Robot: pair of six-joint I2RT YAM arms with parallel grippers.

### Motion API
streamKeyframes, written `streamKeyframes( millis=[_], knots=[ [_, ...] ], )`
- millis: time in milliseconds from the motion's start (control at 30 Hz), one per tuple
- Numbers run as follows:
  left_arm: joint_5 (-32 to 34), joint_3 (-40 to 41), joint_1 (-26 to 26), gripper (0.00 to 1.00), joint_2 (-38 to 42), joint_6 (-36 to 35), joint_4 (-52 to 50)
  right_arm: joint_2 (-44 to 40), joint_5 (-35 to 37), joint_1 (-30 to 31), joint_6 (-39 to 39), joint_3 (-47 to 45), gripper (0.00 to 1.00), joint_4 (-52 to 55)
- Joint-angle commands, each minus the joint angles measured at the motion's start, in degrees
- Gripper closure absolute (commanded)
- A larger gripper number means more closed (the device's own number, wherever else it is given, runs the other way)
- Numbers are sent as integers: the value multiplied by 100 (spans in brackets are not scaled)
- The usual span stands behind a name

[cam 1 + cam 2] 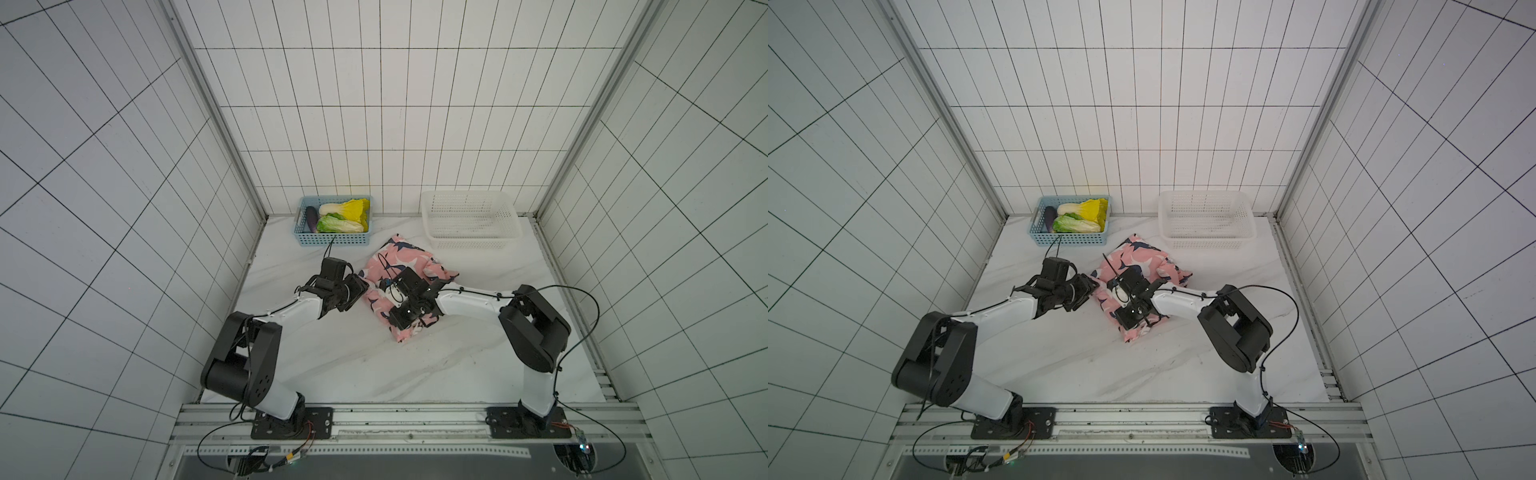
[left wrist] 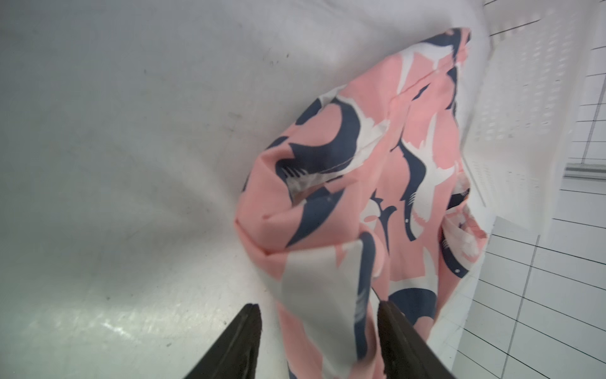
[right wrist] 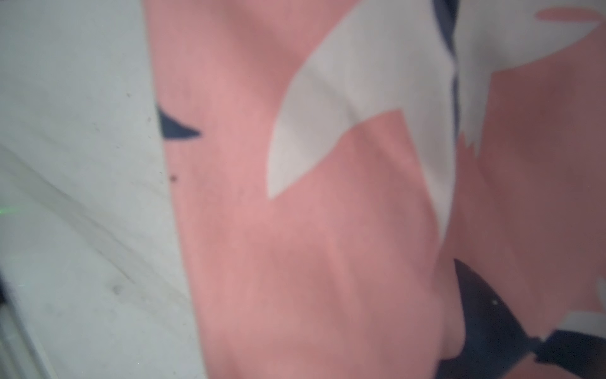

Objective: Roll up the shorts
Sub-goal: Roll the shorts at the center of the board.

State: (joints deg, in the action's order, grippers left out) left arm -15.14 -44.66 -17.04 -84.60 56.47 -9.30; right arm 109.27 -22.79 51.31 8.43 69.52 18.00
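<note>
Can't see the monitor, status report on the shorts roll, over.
Left gripper: jaws open, fabric between. Right gripper: low over shorts, jaws hidden. Shorts loosely bundled. White basket behind, apart.

top views look down; wrist cameras near shorts (image 2: 377, 170)

The marble table (image 1: 332, 365) carries the shorts (image 1: 399, 255), a blue basket (image 1: 332, 239) and a white basket (image 1: 469, 243).

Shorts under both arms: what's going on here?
Two robot arms are working on the pink shorts, which lie bunched and partly folded on the table. The left claw is open at their edge, with a fold of fabric between its fingers. The right claw sits low over the middle, and its grip is hidden. There is no tidy roll yet.
</note>
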Motion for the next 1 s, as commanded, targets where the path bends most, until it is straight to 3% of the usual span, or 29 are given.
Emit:
streamKeyframes(
  millis=[0,133,267,633,867,967],
  knots=[
    [146,183,87,36,688,-373,6,50,-2185,-347,765,-247,100,-500],
    [122,741,61,32,1194,-421,462,223,-3463,-768,2062,-673,100,-1990],
    [-51,1288,51,27,1062,-222,1504,381,-3952,-1068,3219,-1182,100,-3579],
    [-601,1227,0,25,-794,223,4260,766,-3970,-1157,3466,-1552,99,-4212],
    [-839,716,-187,25,-1791,303,4580,892,-3936,-1175,3436,-1564,99,-4236],
    [-867,468,-253,33,-2084,295,4358,925,-3910,-1189,3419,-1590,97,-4214]
  ],
)
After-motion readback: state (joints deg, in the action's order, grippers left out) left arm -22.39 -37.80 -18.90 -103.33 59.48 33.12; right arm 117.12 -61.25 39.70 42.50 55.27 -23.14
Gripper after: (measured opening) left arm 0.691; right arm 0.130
